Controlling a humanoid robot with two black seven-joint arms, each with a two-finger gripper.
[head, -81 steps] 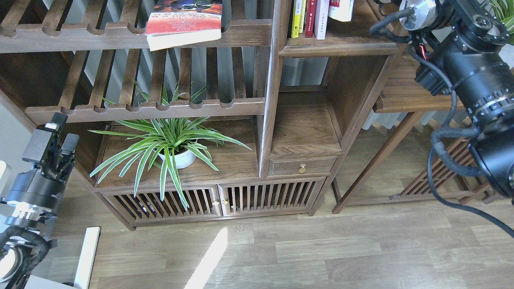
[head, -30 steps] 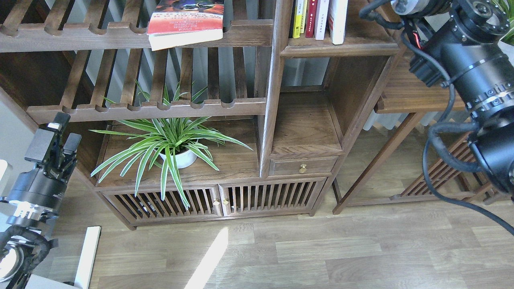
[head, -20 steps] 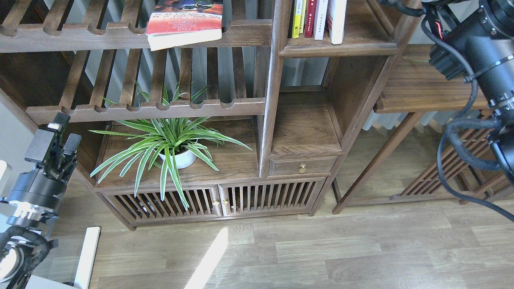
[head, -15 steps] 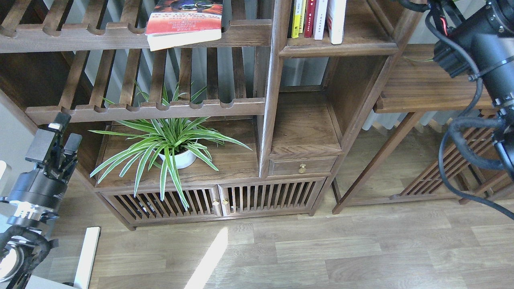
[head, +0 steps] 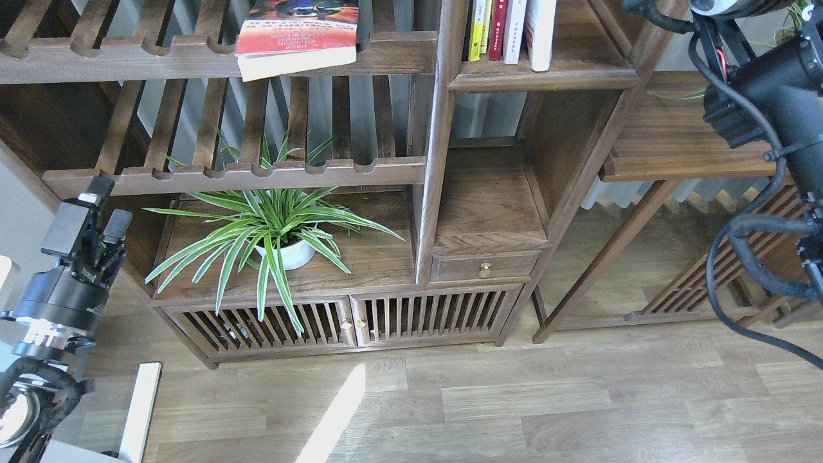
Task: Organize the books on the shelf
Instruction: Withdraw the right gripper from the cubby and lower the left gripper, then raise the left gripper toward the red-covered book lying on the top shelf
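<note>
The left arm is sitting low at the left edge, pointing its left end effector [head: 91, 215] up and a bit right, with the two flat black fingers [head: 63, 226] standing wide open and gripping nothing. The right arm is coming in from the right edge as chunky black cylinders with looping cables; its end is running off the top of the view, so I can't tell how that one is set.

The bookcase [head: 443, 161] is dark brown grained wood. On its narrow solid-plank shelf [head: 578, 67] at top right, at least five books are standing upright, touching: a slim yellow one [head: 476, 29], a thin yellowish one, a red one [head: 498, 26], a thin pale one [head: 515, 29] and a thick white one [head: 541, 32]. A red-orange paperback [head: 294, 35] is lying flat on the slatted rack [head: 128, 54], overhanging its notched rail. All are well apart from the left end effector, up and to its right.
</note>
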